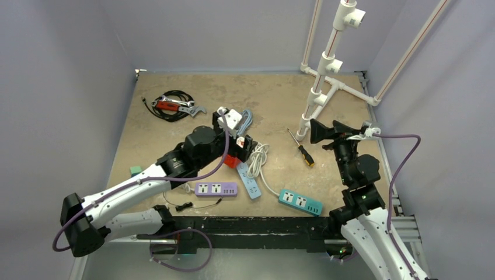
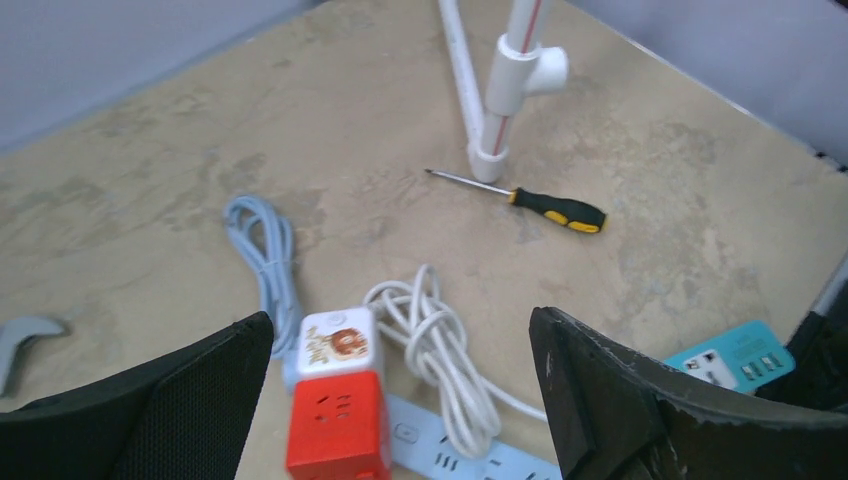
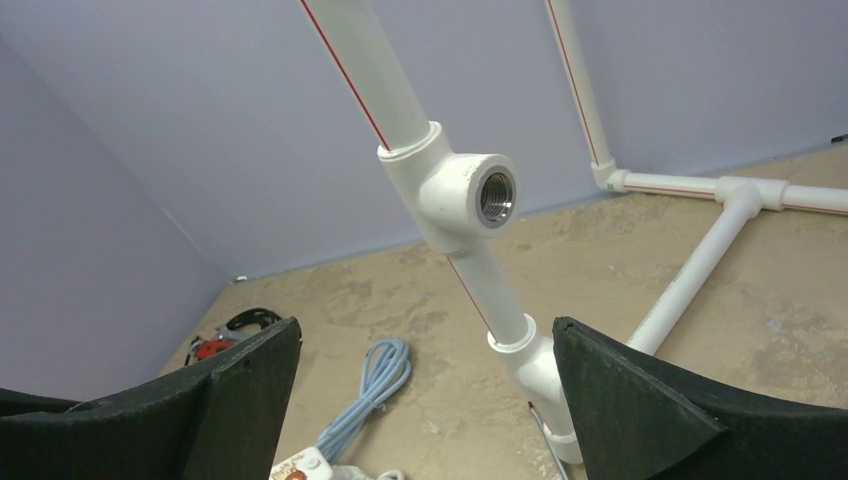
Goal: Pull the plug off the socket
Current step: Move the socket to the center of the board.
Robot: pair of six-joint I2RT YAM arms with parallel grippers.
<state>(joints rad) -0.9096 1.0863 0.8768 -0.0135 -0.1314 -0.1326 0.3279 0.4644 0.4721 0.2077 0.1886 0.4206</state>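
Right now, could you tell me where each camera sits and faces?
Top external: above, behind the arms, looking down at the table; both arms show.
Left wrist: on left gripper, facing red socket cube and screwdriver; fingers show.
Right wrist: on right gripper, facing white pipe frame; fingers show.
Both wrist views share the blue cable.

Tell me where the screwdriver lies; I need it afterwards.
In the top view the screwdriver lies right of centre, between the coiled white cable and the white pipe frame's foot.
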